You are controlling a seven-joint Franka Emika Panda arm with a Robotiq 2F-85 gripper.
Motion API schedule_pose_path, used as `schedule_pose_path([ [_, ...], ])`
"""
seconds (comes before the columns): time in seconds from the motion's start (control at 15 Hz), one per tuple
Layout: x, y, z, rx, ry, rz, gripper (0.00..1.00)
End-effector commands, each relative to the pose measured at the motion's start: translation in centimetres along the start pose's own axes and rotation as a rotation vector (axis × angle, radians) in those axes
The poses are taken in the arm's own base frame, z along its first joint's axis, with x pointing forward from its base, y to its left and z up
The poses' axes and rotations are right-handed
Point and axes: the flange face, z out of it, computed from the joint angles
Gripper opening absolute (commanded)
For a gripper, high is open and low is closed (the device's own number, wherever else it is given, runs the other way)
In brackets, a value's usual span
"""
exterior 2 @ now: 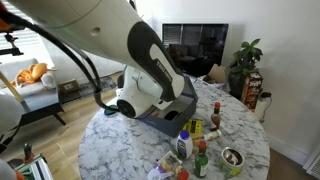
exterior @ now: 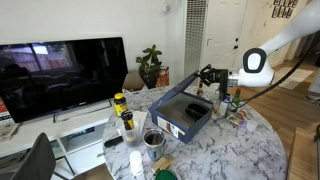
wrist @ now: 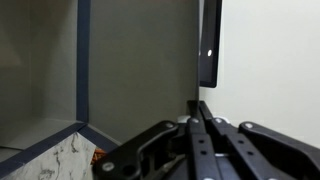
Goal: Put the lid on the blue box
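Observation:
My gripper (wrist: 198, 108) is shut on the thin rim of the lid (wrist: 40, 70). The lid's grey-beige inside and navy rims fill the left of the wrist view. In an exterior view the gripper (exterior: 207, 76) holds the lid (exterior: 180, 93) by its far edge, tilted up just over the blue box (exterior: 185, 120). The box stands in the middle of the round marble table (exterior: 250, 150), and its white label faces the camera. The arm hides most of the box (exterior 2: 165, 118) and the lid in an exterior view.
Yellow-capped bottles (exterior: 121, 104) and a metal cup (exterior: 153, 137) stand at the table's near side. More bottles (exterior: 226, 100) crowd beside the box under the arm. A TV (exterior: 60, 75) and a plant (exterior: 150, 65) are behind. Bottles (exterior 2: 190, 140) line the table edge.

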Motion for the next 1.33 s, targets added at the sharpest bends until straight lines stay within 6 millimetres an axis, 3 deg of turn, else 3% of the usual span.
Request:
schedule_pose_path([
  [0.0, -0.1, -0.3, -2.0, -0.1, -0.005, -0.036, 0.01],
  [0.67, -0.3, -0.1, -3.4, -0.242, -0.017, -0.084, 0.05],
  [0.87, 0.1, 0.1, -4.1, -0.313, -0.009, -0.097, 0.0],
  [1.27, 0.2, 0.6, -5.2, -0.451, -0.018, -0.12, 0.01],
])
